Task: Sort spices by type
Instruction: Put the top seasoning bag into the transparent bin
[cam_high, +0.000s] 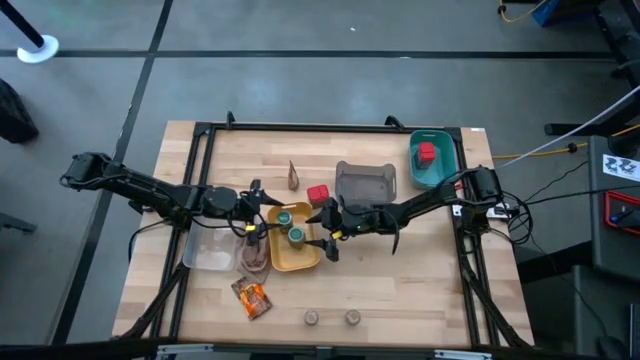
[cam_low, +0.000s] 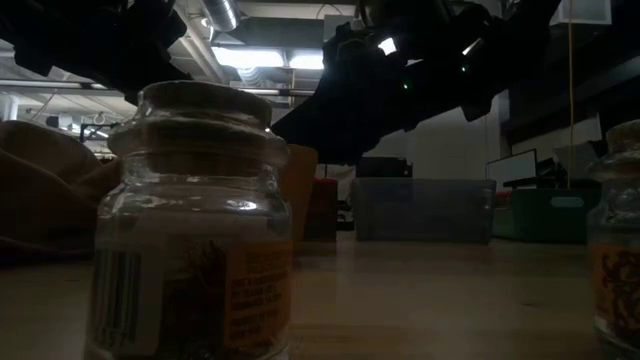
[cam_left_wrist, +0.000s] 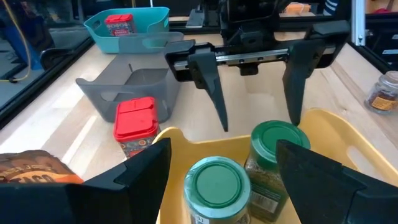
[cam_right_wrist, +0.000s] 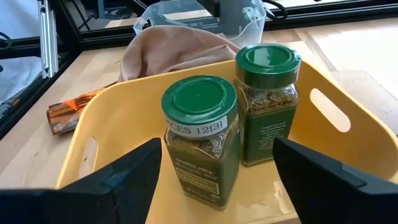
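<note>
Two green-lidded jars (cam_high: 284, 216) (cam_high: 296, 236) stand upright on their bases in the yellow tray (cam_high: 300, 262). My left gripper (cam_high: 262, 226) is open at the tray's left side, its fingers either side of the nearer jar (cam_left_wrist: 217, 186) without touching it. My right gripper (cam_high: 322, 232) is open at the tray's right side, facing the other jar (cam_right_wrist: 200, 137). One red block (cam_high: 318, 194) stands on the table. The other red block (cam_high: 427, 153) is in the teal tray (cam_high: 445, 170). The dark sachet (cam_high: 292, 177), the orange-brown sachet (cam_high: 250, 297) and two tiny round jars (cam_high: 312, 318) (cam_high: 352, 318) lie on the table.
A grey tray (cam_high: 365, 182) stands behind the yellow one. A clear tray (cam_high: 208, 250) and a beige cloth (cam_high: 255, 256) lie at the yellow tray's left. The two grippers face each other closely across the tray. The tiny jars stand near the front edge (cam_low: 195, 230).
</note>
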